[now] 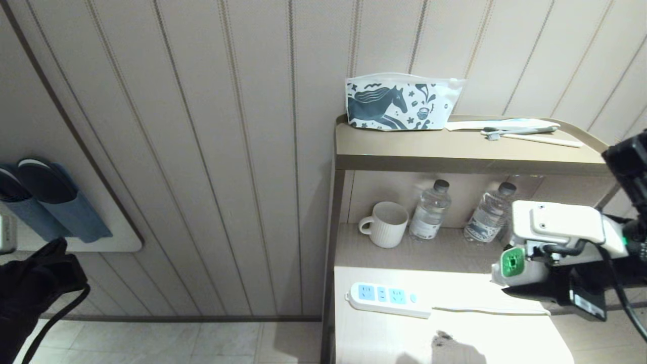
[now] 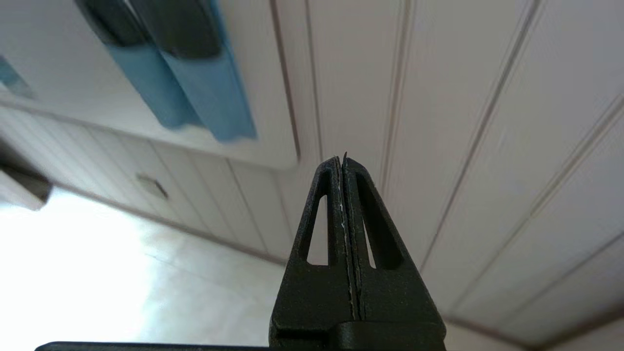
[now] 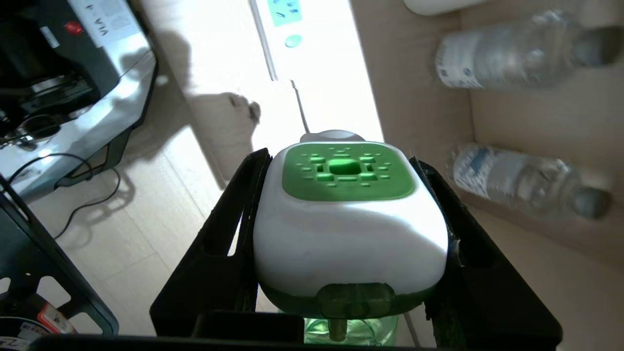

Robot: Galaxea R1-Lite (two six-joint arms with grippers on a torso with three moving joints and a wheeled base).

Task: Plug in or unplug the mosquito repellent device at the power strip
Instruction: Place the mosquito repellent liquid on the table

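Nearest to me, my right gripper [image 3: 343, 234] has its jaws clamped on the two white flanks of the mosquito repellent device [image 3: 348, 219], which sits between them with its green vented face turned outward and the translucent green bottle tucked back toward my wrist. In the head view the device [image 1: 515, 265] hangs above the right end of the tabletop [image 1: 384, 338], apart from the surface and not plugged in.

I judge it light and rigid: a hard plastic shell, smooth and a little slippery where it rounds off, so the flat sides are the place to hold, low on the head, never on the bottle, which could loosen or leak if squeezed. Its prongs will want a straight, square push.

Further out lies the power strip [image 1: 386, 298], flat on the tabletop with its pale blue sockets up and its white cord [image 1: 490, 311] trailing toward me. It looks light enough to slide under a push.

Beyond it, on the shelf, stand a white mug [image 1: 385, 224] and two water bottles [image 1: 429, 211].

My left gripper [image 2: 343, 168], jaws pressed together on nothing, hangs far off by the wall.
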